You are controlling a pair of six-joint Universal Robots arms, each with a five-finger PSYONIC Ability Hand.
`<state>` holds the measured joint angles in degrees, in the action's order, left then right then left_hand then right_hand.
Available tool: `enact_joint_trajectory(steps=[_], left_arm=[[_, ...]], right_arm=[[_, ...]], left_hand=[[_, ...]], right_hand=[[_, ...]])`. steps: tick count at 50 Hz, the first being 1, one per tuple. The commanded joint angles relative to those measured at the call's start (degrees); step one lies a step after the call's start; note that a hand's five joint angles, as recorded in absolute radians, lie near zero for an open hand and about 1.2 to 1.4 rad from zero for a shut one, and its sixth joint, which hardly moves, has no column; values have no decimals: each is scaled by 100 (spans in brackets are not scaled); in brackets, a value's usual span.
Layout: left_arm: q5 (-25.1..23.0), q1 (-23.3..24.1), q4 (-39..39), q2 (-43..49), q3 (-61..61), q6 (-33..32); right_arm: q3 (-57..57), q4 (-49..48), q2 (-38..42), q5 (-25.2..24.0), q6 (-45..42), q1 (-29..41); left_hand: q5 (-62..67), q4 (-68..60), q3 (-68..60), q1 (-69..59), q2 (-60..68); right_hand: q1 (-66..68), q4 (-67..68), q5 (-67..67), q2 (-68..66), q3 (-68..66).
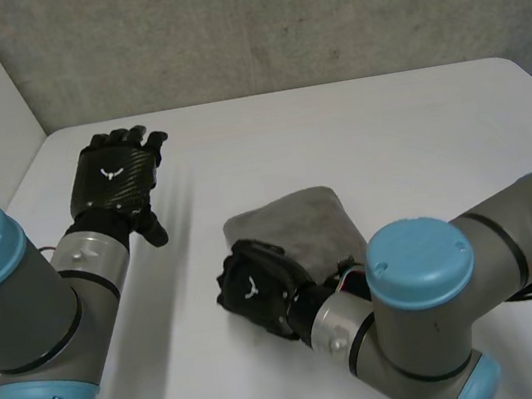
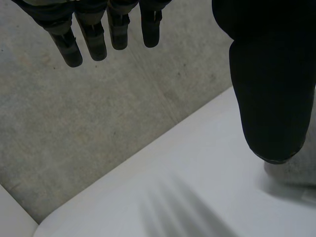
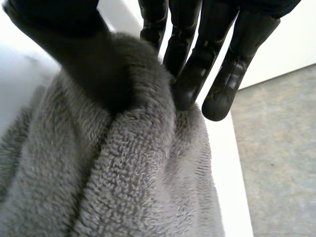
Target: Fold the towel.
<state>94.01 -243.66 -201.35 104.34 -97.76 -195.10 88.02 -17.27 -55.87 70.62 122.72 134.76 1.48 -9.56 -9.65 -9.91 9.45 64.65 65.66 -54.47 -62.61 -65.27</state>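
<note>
Grey terry towel (image 1: 302,222), likely soft, limp, light; right hand (image 1: 258,290) pinches its near edge; left hand (image 1: 116,178) spread, empty. Best hold: corners.

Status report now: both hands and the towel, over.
Left hand open, off the towel. Right hand pinching towel fold. Towel lies spread on table, near edge lifted.

Near edge of towel (image 1: 300,222) hidden under right hand (image 1: 255,292); towel's corner beside it covered by right arm (image 1: 421,317).
</note>
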Motion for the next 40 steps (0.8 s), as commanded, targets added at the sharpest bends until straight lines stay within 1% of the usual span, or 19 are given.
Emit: enact_joint_trajectory(steps=[1, 3, 4, 6, 7, 9, 10, 11, 12, 14, 16, 17, 20, 25, 31, 33, 34, 36, 40], left_arm=[[-6, 126, 26, -46, 143, 244], [3, 240, 52, 24, 309, 305], [3, 240, 52, 25, 310, 306], [3, 380, 61, 164, 511, 428], [3, 381, 61, 165, 512, 429], [12, 608, 166, 410, 783, 682], [12, 609, 167, 411, 785, 684], [29, 722, 297, 524, 915, 832], [29, 724, 298, 525, 917, 833], [82, 951, 666, 814, 1214, 1192], [82, 1056, 859, 972, 1381, 1402], [82, 1179, 1070, 1156, 1556, 1613], [82, 1277, 1274, 1369, 1734, 1800], [222, 1462, 1871, 2193, 2225, 2230], [574, 1471, 1916, 2617, 2244, 2231], [662, 1471, 1959, 2801, 2235, 2213], [662, 1471, 1960, 2802, 2235, 2213], [680, 1479, 1977, 2793, 2191, 2213], [680, 1514, 1995, 2610, 2217, 2204]], right_arm=[[180, 22, -223, 400, 516, -161], [242, 4, -607, 487, 1512, -432], [242, 4, -609, 488, 1518, -433], [382, 13, -1116, 523, 2725, -722], [383, 13, -1119, 523, 2731, -723], [453, 118, -1495, 540, 3929, -977], [453, 118, -1497, 540, 3935, -978], [453, 231, -1575, 549, 4422, -1144], [453, 232, -1576, 549, 4427, -1145], [366, 678, -1602, 567, 5153, -1548], [295, 933, -1568, 532, 5331, -1741], [208, 1127, -1541, 497, 5367, -1891], [101, 1296, -1444, 496, 5350, -1980], [-407, 1673, -716, 479, 5201, -2051], [-637, 1788, -196, 532, 4770, -1971], [-733, 1841, 66, 567, 4210, -1928], [-734, 1841, 67, 567, 4207, -1927], [-751, 1858, 146, 576, 3726, -1849], [-742, 1911, 68, 576, 3645, -1778]], left_hand=[[-148, -44, -35, -9, 55], [-148, -44, -35, -9, 55], [-148, -44, -35, -9, 55], [-127, -65, -56, -31, 76], [-126, -66, -56, -31, 77], [-93, -99, -89, -64, 110], [-93, -99, -90, -64, 110], [-76, -116, -106, -81, 127], [-76, -116, -106, -81, 127], [-26, -166, -157, -131, 177], [-25, -167, -157, -132, 178], [-25, -167, -157, -132, 178], [-25, -167, -157, -132, 178], [8, -200, -191, -165, 211], [8, -200, -191, -165, 211], [8, -200, -191, -165, 211], [8, -200, -191, -165, 211], [8, -200, -191, -165, 211], [8, -200, -191, -165, 211]], right_hand=[[-5465, -5566, 5447, 5261, 5527], [-5465, -5566, 5447, 5261, 5527], [-5465, -5566, 5447, 5261, 5527], [-5465, -5566, 5447, 5261, 5527], [-5465, -5566, 5447, 5261, 5527], [-5465, -5566, 5447, 5261, 5527], [-5465, -5566, 5447, 5261, 5527], [-5465, -5566, 5447, 5261, 5527], [-5465, -5566, 5447, 5261, 5527], [-5465, -5566, 5447, 5261, 5527], [-5465, -5566, 5447, 5261, 5527], [-5465, -5566, 5447, 5261, 5527], [-5465, -5566, 5447, 5261, 5527], [-5465, -5566, 5447, 5261, 5527], [-5465, -5566, 5447, 5261, 5527], [-5465, -5566, 5447, 5261, 5527], [-5465, -5566, 5447, 5261, 5527], [-5465, -5566, 5447, 5261, 5527], [-5465, -5566, 5447, 5261, 5527]])
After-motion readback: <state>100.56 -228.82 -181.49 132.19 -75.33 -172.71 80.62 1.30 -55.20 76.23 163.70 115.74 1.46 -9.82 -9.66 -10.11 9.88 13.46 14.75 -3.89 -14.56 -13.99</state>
